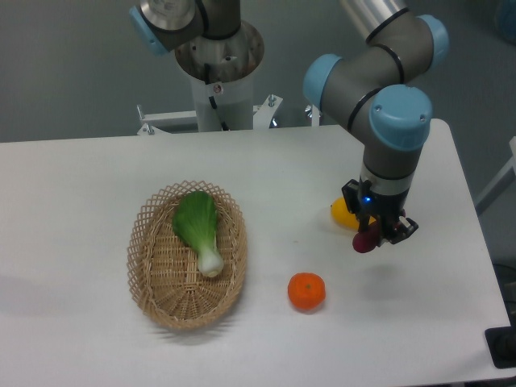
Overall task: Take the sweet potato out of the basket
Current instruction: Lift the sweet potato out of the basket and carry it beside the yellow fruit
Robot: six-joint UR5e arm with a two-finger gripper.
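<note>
- Nearest the camera, right of centre: small orange fruit (306, 291) resting alone on the white table (81, 185), apart from everything else.
- Left of it, oval wicker basket (145, 282) with open lattice rim, long axis running near to far.
- Lying inside, a green leafy vegetable (198, 226), white stem toward the near side, leaves toward the far side.
- Right side, a little farther back: gripper (370, 235) pointing downward, fingers clamped on the sweet potato (364, 240), dark purple-magenta and showing just below the fingertips.
- So held on the right, well apart from the basket; lifted clear of the tabletop.
- Just behind and left of the gripper, a yellow fruit (343, 212) on the table, partly hidden by the fingers.
- Farther back, grey arm (379, 72) with blue joint caps.
- Farthest, at the table's far edge, robot base column (219, 81).
</note>
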